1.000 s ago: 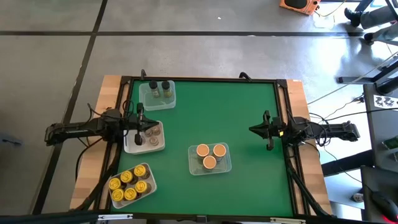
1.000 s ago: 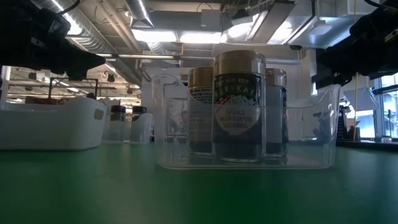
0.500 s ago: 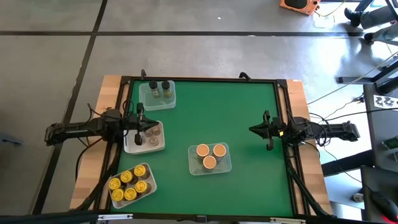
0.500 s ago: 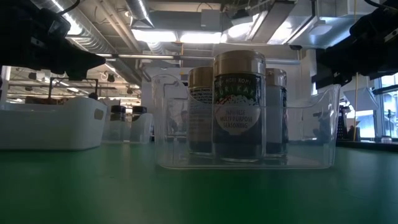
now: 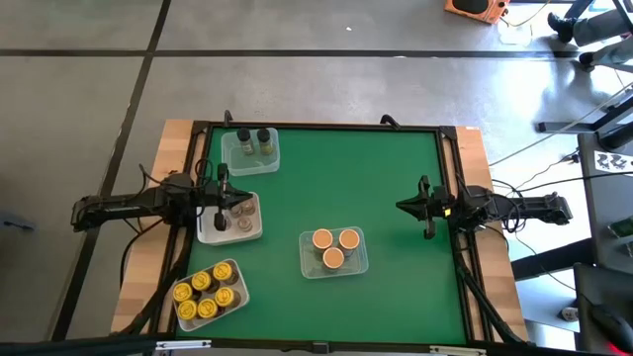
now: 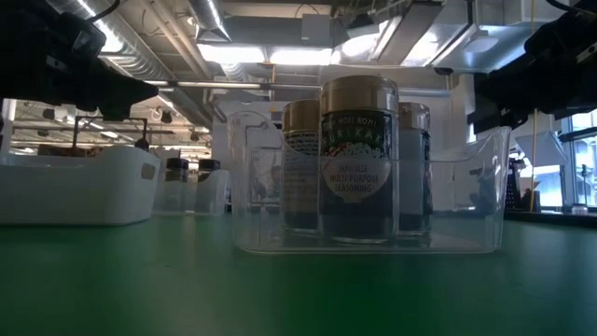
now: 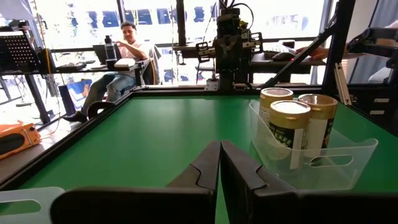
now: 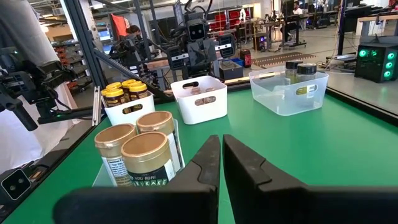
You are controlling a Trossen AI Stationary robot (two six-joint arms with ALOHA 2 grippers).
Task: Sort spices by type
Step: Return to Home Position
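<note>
Both arms sit at opposite edges of the table point(image 5: 346, 178), carrying nothing. This reads as parked, with the sorting apparently done. The left gripper point(image 7: 219, 146) is high over the green, beside the white tray point(image 5: 204, 231); its fingers are almost together, a thin slit between them, empty. The right gripper point(image 8: 221, 140) faces inward from the other edge, well apart from any jar, with the same thin slit and also empty.

Spices: four groups, one lid colour per tray, all upright so the lids read from above (none loose that the high view shows).
- Yellow-lidded jars point(image 5: 206, 290), about six, packed in the corner tray point(image 5: 241, 279) on the left arm's side.
- Orange-tan jars point(image 5: 333, 245), three, in the clear tray point(image 5: 358, 267) mid-table.
- Brownish-grey lids point(image 5: 238, 212) in the white tray.
- Two dark-lidded jars point(image 5: 253, 138) in the far clear tray point(image 5: 237, 164).

Look: small cylinders with flat lids and dark bodies — a pale printed label point(image 6: 358, 175), its lettering too fine to read surely.
</note>
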